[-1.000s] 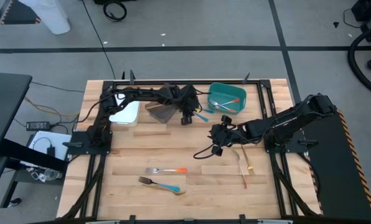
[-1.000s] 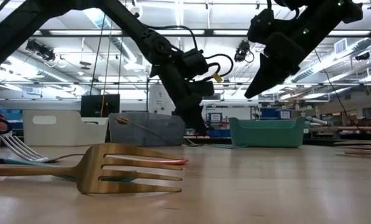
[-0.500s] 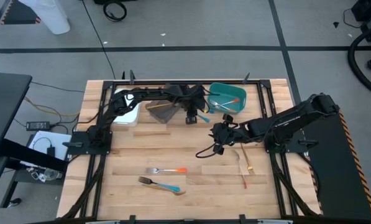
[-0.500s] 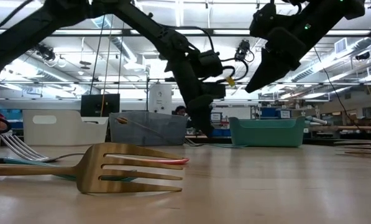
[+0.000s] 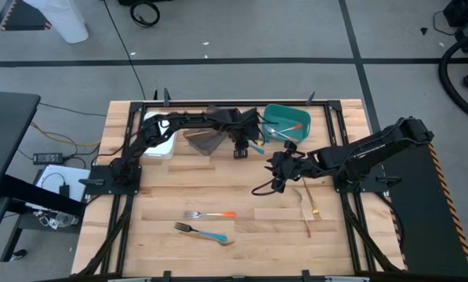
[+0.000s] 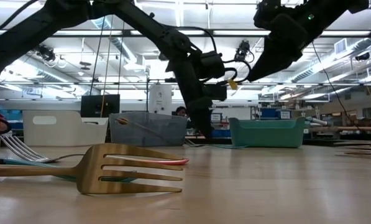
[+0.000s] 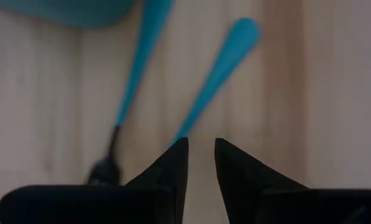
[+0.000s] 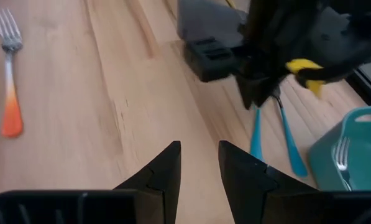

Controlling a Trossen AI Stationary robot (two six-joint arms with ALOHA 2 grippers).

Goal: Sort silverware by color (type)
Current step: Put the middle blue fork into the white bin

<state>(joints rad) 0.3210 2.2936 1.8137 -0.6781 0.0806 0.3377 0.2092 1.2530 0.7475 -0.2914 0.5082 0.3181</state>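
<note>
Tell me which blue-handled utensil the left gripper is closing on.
The left gripper has its fingertips at the nearer blue handle, which runs right into them; the other blue-handled utensil lies off to one side.

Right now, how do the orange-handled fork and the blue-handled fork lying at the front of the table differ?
Handle colour: the orange-handled fork fades to orange, while the blue-handled fork is light blue.
Pose: the orange-handled fork lies about level with the front edge; the blue-handled fork lies slanted and nearer that edge.
Company: the blue-handled fork's handle end seems to touch a gold metal fork; the orange-handled fork lies alone.
Both lie unsorted on the table, tines toward the left arm's side.
</note>
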